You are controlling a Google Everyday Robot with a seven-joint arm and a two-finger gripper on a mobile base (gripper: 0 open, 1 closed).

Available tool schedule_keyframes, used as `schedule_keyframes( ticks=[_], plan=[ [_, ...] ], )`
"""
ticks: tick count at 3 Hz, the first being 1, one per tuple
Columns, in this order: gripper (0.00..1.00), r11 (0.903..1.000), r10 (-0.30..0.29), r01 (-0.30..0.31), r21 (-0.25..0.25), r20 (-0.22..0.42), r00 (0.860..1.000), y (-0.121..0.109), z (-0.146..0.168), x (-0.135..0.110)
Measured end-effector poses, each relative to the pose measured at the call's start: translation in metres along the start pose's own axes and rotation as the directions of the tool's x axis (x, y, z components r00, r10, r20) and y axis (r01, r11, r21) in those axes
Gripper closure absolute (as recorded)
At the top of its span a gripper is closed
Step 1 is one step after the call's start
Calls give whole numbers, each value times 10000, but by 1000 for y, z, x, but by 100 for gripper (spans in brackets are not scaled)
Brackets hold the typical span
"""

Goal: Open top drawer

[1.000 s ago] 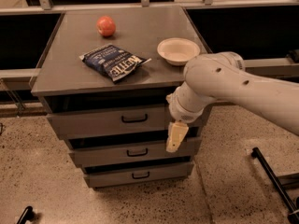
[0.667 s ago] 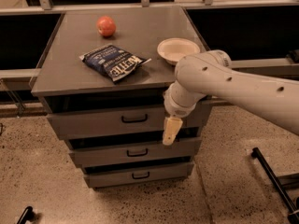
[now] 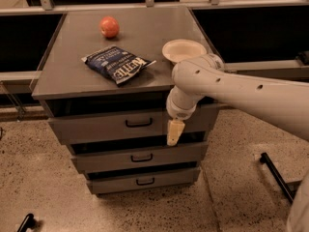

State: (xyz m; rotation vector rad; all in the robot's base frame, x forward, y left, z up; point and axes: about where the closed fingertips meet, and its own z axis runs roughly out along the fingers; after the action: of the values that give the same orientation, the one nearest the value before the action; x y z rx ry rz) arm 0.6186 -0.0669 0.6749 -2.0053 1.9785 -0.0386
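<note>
The top drawer (image 3: 96,125) is the widest grey front just under the cabinet top, with a small black bar handle (image 3: 139,123) at its centre. It stands a little forward of the cabinet body. My gripper (image 3: 174,133) hangs from the white arm (image 3: 231,88) in front of the drawer's right part, to the right of the handle and slightly below its height. Its cream fingers point downward over the gap above the middle drawer (image 3: 140,157).
On the cabinet top (image 3: 72,62) lie a red apple (image 3: 109,26), a blue chip bag (image 3: 117,64) and a cream bowl (image 3: 183,50). The smallest drawer (image 3: 142,181) is lowest. A dark base leg (image 3: 276,176) lies on the speckled floor at right.
The arm and gripper have moved left along the drawer fronts, closer to the top drawer's handle. The drawers have not visibly moved.
</note>
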Motion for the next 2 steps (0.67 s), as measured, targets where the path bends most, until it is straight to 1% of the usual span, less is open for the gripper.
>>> schedule_keyframes(
  ticks=[1, 2],
  plan=[
    [38, 9994, -198, 193, -284, -163, 9997, 11, 6, 11],
    [55, 9987, -369, 361, -351, -228, 9991, 18, 3, 15]
  ],
)
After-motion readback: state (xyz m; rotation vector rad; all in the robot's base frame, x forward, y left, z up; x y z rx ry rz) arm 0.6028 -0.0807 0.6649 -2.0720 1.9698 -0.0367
